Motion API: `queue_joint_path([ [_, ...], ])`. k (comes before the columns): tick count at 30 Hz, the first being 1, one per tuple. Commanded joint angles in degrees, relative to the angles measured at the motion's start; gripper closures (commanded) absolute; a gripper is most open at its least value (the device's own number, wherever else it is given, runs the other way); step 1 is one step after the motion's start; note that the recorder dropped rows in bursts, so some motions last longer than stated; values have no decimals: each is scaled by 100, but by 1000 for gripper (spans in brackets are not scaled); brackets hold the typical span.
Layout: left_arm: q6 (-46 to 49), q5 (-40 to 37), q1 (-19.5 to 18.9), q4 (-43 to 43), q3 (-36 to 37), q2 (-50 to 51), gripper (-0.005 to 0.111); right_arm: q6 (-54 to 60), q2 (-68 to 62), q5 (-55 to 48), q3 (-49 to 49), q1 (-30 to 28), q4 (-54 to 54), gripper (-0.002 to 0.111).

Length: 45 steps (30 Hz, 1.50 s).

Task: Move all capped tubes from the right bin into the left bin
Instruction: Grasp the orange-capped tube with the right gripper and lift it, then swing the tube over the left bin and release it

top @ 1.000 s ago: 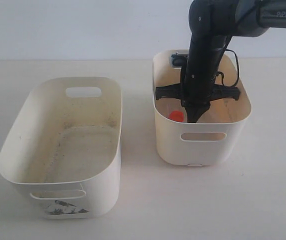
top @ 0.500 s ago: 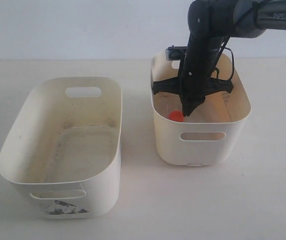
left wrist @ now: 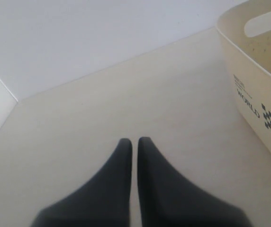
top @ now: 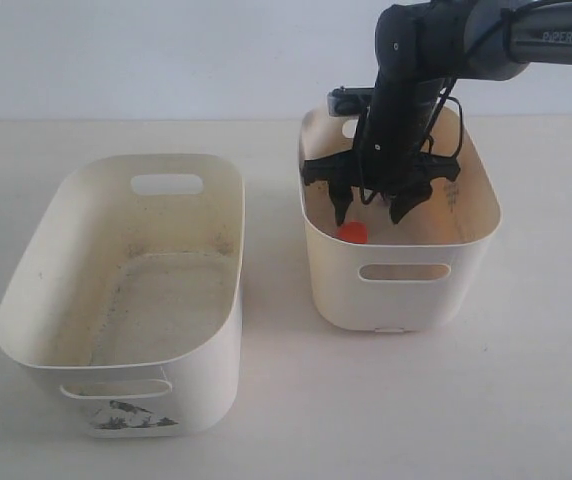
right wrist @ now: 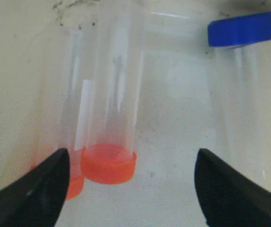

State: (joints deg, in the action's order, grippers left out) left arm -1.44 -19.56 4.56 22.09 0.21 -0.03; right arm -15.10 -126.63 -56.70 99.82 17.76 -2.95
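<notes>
My right gripper hangs open inside the right bin, its fingers spread wide just above the bin floor. Between them lies a clear tube with an orange-red cap; neither finger touches it. A second orange-capped tube lies partly behind one finger. A clear tube with a dark blue cap lies further off. The left bin, with its dark bird print, holds no tubes. My left gripper is shut and empty over bare table, beside the left bin.
Both bins stand on a pale table with a bare gap between them. The right arm comes down into the right bin from above. A white wall rises behind the table.
The right gripper has moved slightly sideways inside the right bin and its fingers, together a moment ago, have spread wide apart over the orange-capped tube. The left gripper's motion is not shown.
</notes>
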Motion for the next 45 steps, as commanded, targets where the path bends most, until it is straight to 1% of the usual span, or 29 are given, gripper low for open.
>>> queue_joint_path([
  [1, -54, 30, 30, -16, -21, 3, 102, -88, 18, 358, 24, -4, -194, 35],
  [3, -54, 30, 30, -16, -21, 3, 102, -98, 18, 493, 24, -4, -194, 42],
  [5, -54, 30, 30, -16, -21, 3, 102, -98, 18, 618, 24, -4, -242, 53],
  [7, -54, 30, 30, -16, -21, 3, 102, -86, 9, 747, 24, -4, -278, 60],
  [13, -54, 30, 30, -16, -21, 3, 102, -86, -26, 898, 24, -4, -278, 61],
  [25, -54, 30, 30, -16, -21, 3, 102, -86, -585, 847, 24, -4, -395, 61],
  [27, -54, 30, 30, -16, -21, 3, 102, -86, -607, 835, 24, -4, -423, 62],
  [28, -54, 30, 30, -16, -21, 3, 102, -86, -607, 825, 24, -4, -423, 64],
  [29, -54, 30, 30, -16, -21, 3, 102, -86, -592, 825, 24, -4, -423, 69],
  [31, -54, 30, 30, -16, -21, 3, 102, -86, -529, 825, 24, -4, -423, 84],
  [32, -54, 30, 30, -16, -21, 3, 102, -86, -480, 812, 24, -4, -423, 95],
  [34, -54, 30, 30, -16, -21, 3, 102, -34, -396, 766, 24, -4, -411, 109],
  [40, -54, 30, 30, -16, -21, 3, 102, 53, 147, 371, 24, -4, -271, 108],
  [45, -54, 30, 30, -16, -21, 3, 102, 53, 789, -266, 24, -4, -85, 108],
])
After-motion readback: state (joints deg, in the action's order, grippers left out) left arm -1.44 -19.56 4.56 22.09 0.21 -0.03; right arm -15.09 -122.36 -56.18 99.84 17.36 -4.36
